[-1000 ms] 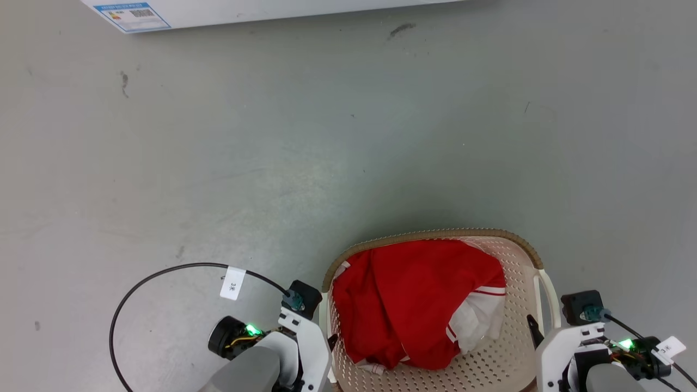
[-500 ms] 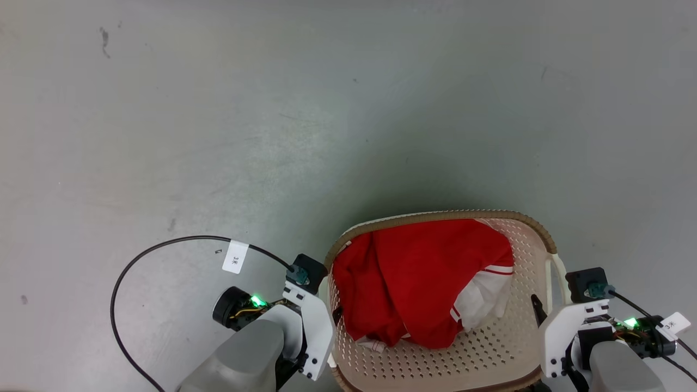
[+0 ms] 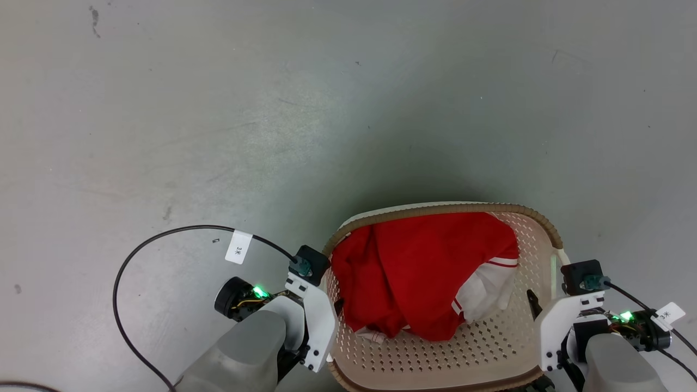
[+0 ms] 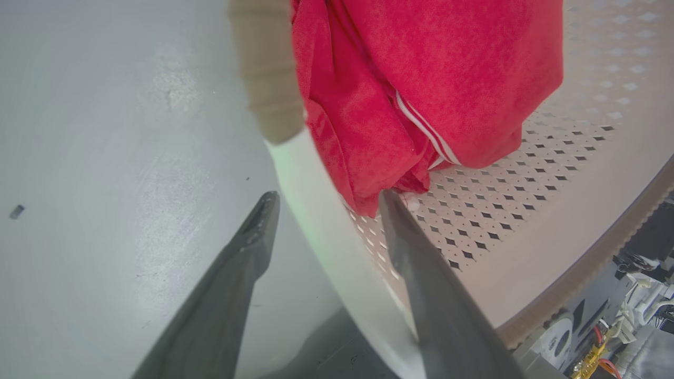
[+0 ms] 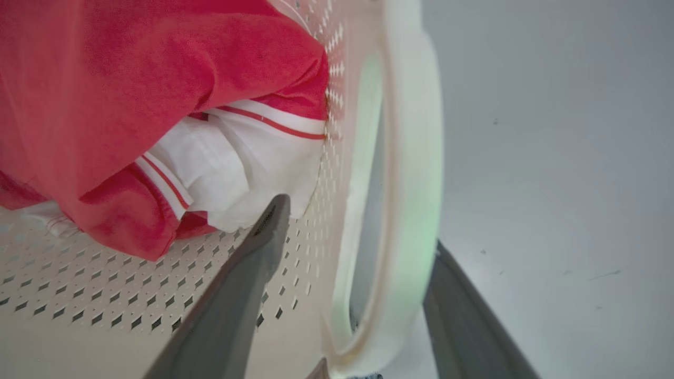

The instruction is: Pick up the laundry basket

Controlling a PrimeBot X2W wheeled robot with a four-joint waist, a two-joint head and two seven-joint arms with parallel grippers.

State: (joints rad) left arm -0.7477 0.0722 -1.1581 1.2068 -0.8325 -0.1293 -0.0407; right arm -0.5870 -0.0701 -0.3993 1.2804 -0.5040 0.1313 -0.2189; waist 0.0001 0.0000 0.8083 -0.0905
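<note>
Two dark fingers, spread apart, make up the left gripper, set astride the left side of the laundry basket. One finger hangs outside over the grey floor and the other sits inside over the perforated bottom. The pale left handle runs up between them. A sliver of floor shows between the outer finger and that band, so nothing is pinched tight here.

On to the middle: the basket sits low in the head view, between the two arms, with its tan braided rim on the far side. A crumpled red garment with white, red-striped trim is heaped inside toward the far wall.

Over on the right — the right gripper is parted too. Its inner finger is inside the basket, just beside the white cloth. Its outer finger is beyond the looped right handle, which stands in the gap. The basket is still resting on the floor.
</note>
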